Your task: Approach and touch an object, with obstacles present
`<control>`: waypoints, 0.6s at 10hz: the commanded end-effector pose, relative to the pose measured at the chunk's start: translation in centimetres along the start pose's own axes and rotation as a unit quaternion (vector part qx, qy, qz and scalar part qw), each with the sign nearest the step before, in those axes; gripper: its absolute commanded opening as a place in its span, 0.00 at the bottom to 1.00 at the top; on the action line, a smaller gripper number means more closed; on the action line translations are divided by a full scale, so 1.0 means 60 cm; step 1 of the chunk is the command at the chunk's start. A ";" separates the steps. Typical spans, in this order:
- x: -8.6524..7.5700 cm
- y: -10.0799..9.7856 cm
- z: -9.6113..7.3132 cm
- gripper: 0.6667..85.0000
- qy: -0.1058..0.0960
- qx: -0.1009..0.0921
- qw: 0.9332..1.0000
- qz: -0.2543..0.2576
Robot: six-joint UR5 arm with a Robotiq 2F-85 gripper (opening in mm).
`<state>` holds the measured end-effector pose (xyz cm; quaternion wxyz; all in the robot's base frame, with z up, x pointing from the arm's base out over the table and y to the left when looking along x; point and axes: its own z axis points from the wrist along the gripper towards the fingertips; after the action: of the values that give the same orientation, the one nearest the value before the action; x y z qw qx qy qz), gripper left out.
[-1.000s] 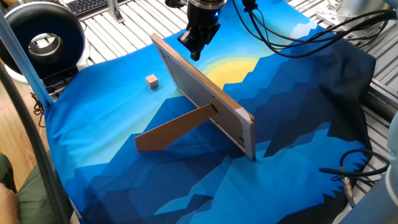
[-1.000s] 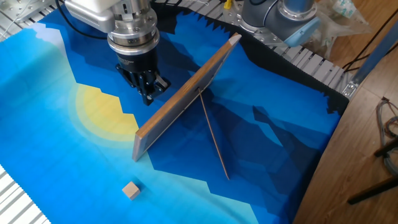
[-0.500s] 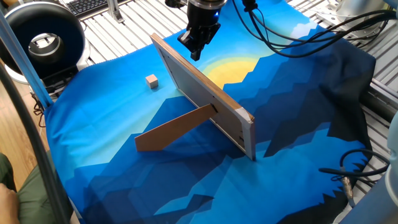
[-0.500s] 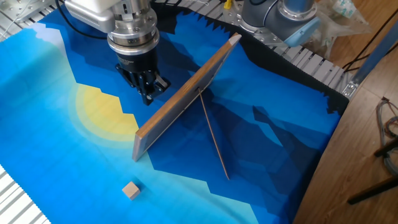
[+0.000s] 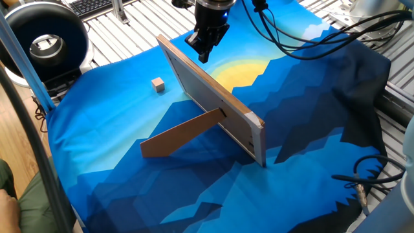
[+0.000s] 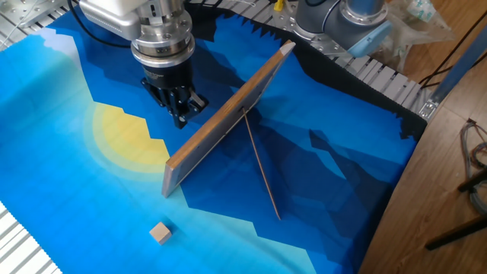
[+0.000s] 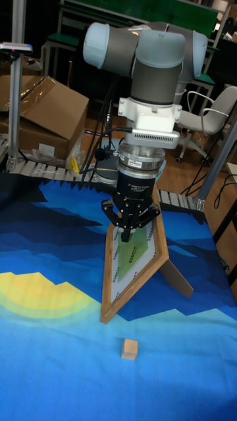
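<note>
The object, a tiny tan cube (image 5: 158, 84) (image 6: 160, 233) (image 7: 130, 348), lies alone on the blue cloth. Between it and my gripper stand the obstacles: a long board (image 5: 213, 100) (image 6: 225, 125) (image 7: 130, 271) on its edge, propped by a brown plank (image 5: 181, 136) (image 6: 261, 173) (image 7: 176, 274). My gripper (image 5: 204, 57) (image 6: 181, 122) (image 7: 128, 239) hangs well above the cloth, close to the board's far end, on the side away from the cube. Its fingers are shut with nothing between them.
The blue patterned cloth (image 5: 310, 129) covers the table, with a yellow patch (image 6: 129, 137) by the gripper. Black cables (image 5: 304, 39) trail from the arm at the back. A black round device (image 5: 45, 42) sits past the cloth's left edge.
</note>
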<state>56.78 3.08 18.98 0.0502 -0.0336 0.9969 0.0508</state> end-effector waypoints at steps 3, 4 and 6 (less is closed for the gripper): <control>-0.002 0.003 -0.003 0.00 -0.002 -0.004 1.000 0.001; -0.002 0.003 -0.003 0.00 -0.002 -0.004 1.000 0.000; -0.002 0.002 -0.003 0.00 -0.002 -0.003 1.000 0.000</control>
<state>56.80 3.01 19.00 0.0504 -0.0352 0.9969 0.0489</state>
